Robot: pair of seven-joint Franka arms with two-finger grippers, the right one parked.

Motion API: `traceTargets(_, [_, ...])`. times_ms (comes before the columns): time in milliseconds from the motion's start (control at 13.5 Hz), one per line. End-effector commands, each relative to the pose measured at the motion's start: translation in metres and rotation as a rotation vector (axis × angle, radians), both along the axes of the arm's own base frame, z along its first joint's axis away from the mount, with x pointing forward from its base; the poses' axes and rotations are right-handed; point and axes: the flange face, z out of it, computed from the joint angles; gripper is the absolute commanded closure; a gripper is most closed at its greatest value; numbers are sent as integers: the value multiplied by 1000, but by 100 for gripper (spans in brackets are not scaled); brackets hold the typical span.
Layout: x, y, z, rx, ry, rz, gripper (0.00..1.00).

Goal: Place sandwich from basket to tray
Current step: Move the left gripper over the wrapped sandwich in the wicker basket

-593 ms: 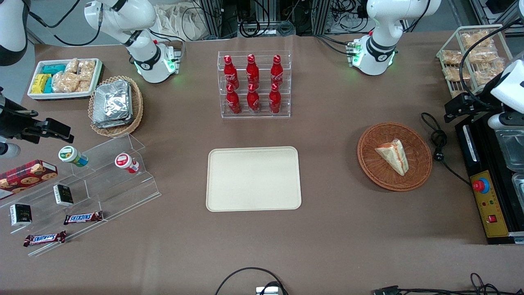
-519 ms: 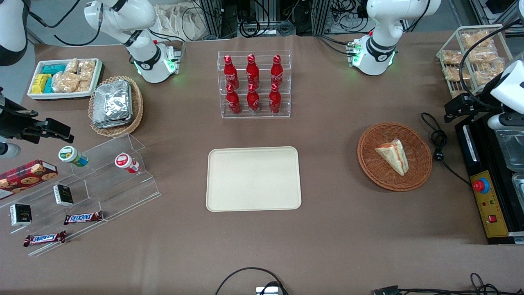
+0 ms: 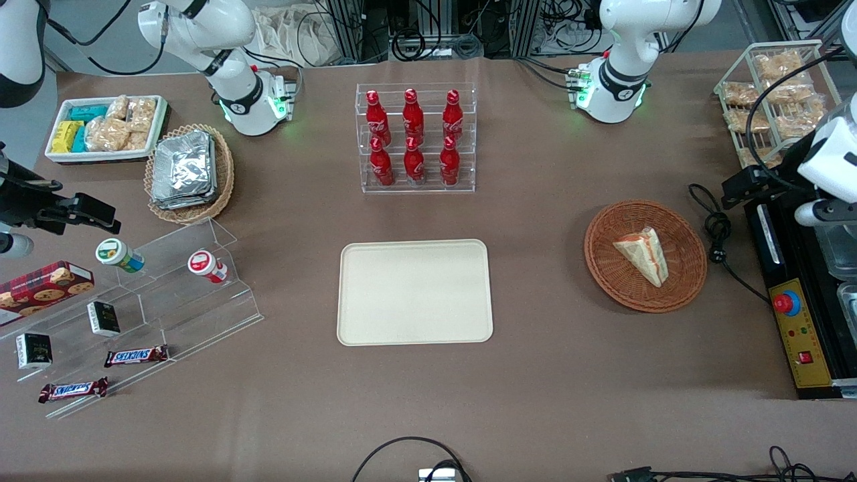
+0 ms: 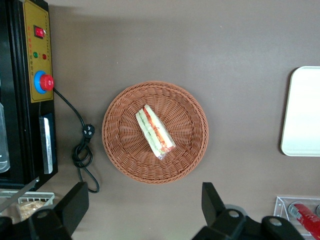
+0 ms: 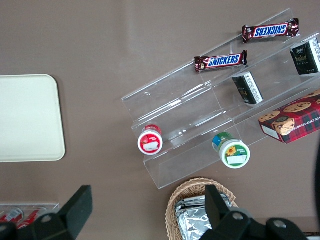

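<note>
High above the basket (image 4: pixel 155 132), the spread hand (image 4: pixel 142 210) overlooks the wrapped triangular sandwich (image 4: pixel 155 131), red-and-green-striped.

Bright, even overhead light; soft shadows, sharp focus throughout.

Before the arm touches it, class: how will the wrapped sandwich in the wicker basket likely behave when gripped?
The sandwich is white bread in clear wrap, so it probably squashes easily and the film may slip. It looks light for its size. As a wedge lying flat in the basket, it should not roll. The gripper hangs open above it, touching nothing.
</note>
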Motion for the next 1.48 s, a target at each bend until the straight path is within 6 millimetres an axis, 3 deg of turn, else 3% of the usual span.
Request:
traceTargets(0, [12,-6,-22,1,2,97,0])
traceTargets(296, [11,-8,-62,7,-9,205,0])
traceTargets(667, [-4,-10,-130,12,-45,305,0])
traceTargets(1037, [-26,-28,-202,8,-89,365,0])
traceTargets(1407, [-45,-27,-245,4,-102,381,0])
